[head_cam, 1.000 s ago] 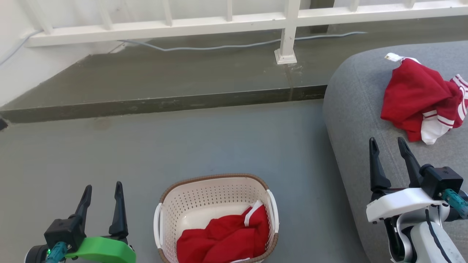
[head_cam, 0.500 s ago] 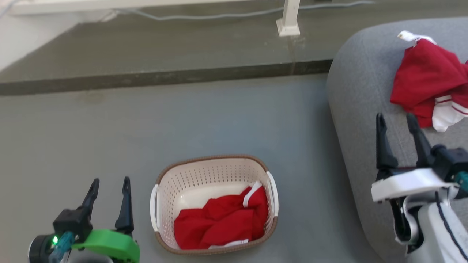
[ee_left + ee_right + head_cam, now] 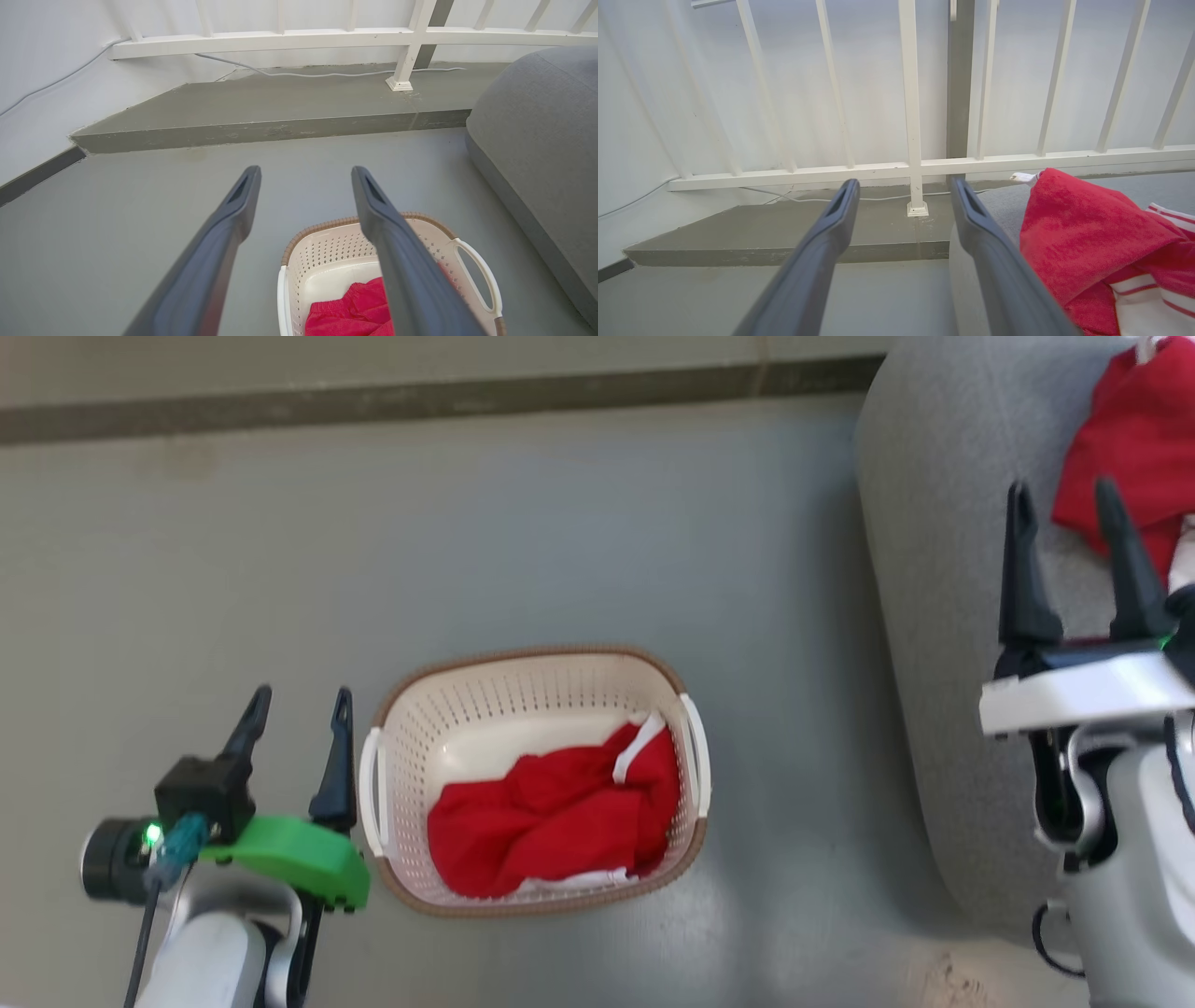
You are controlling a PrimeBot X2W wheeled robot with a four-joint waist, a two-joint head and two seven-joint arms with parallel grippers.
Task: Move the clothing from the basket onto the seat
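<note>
One red garment (image 3: 551, 821) sits in the basket (image 3: 523, 709), second garment (image 3: 1134, 439) far right on the seat (image 3: 934, 569); left gripper (image 3: 302, 695) and right gripper (image 3: 1062, 490) spread wide, empty.

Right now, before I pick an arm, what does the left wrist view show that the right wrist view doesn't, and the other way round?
Left wrist view: the basket on the floor, red clothing inside it, below the open left gripper.
Right wrist view: a red garment with white striped panels lying on the seat, its white tag at the far end.
Shared: the grey seat, the white railing, the cable along its foot, the raised step and the floor.
</note>
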